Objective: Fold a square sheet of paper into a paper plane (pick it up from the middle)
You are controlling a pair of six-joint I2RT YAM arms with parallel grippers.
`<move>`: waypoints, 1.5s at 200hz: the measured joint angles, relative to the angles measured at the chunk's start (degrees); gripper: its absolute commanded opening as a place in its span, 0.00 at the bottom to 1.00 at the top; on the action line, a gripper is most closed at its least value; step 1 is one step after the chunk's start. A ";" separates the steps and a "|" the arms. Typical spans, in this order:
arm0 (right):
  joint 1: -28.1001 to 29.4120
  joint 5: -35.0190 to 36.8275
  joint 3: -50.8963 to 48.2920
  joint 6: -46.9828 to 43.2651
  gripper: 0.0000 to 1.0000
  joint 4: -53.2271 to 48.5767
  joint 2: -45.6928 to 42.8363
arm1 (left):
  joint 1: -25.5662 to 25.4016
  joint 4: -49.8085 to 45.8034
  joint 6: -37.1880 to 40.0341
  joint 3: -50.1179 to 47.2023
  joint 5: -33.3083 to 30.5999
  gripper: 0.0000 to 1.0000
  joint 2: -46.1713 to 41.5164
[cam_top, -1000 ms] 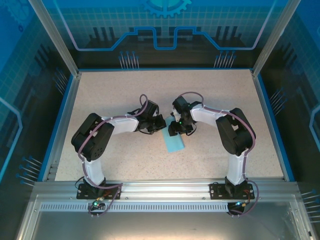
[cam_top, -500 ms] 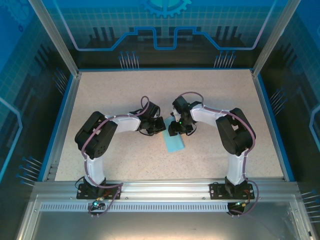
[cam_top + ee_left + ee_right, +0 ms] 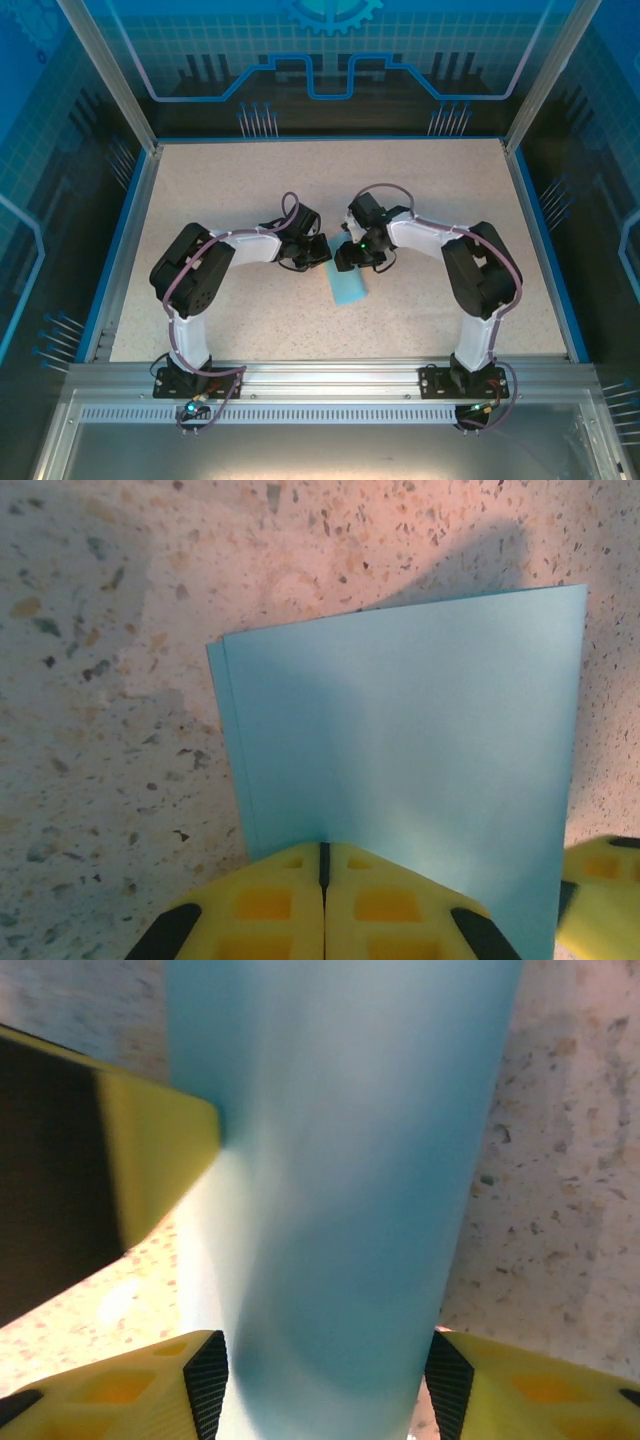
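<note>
The light-blue sheet of paper lies on the speckled table, folded in half into a narrow rectangle, with two layers showing at its left edge. My left gripper is shut, and its joined yellow tips rest on the sheet by its left long edge. It sits at the sheet's far left corner in the top view. My right gripper is open and straddles the sheet, one black pad at each long edge. It stands over the sheet's middle.
The table is a speckled beige board with a blue rim and metal posts at its corners. Both arms bend inward and meet at the middle. A left finger shows close beside the paper in the right wrist view.
The left gripper has dipped a little onto the sheet and closed slightly further. The right arm's elbow has swung outward, and its jaws have widened slightly. The paper has stayed put.
</note>
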 measured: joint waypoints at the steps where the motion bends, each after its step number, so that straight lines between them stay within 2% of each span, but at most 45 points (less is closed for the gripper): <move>1: 0.00 -0.04 -0.02 -0.02 0.58 0.02 -0.13 | 0.00 0.00 0.00 0.00 0.00 0.08 0.00; 40: 0.00 -3.08 -0.83 0.02 0.50 2.64 -5.20 | 0.00 0.00 0.04 0.00 0.00 0.07 0.04; 97: -0.02 -8.02 -3.87 1.22 0.32 5.44 -4.28 | 0.00 0.00 0.20 0.00 0.00 0.07 0.09; 179: -3.34 -11.13 -9.57 1.97 0.30 9.79 -0.57 | 0.00 0.00 0.46 0.09 -0.02 0.07 0.24; 253: -4.92 -15.13 -13.27 2.21 0.29 12.52 -3.19 | 0.00 0.02 0.57 0.09 0.00 0.07 0.26; 300: -5.64 -15.96 -19.17 3.43 0.19 14.93 -5.49 | -0.11 0.13 0.59 0.09 0.00 0.07 0.31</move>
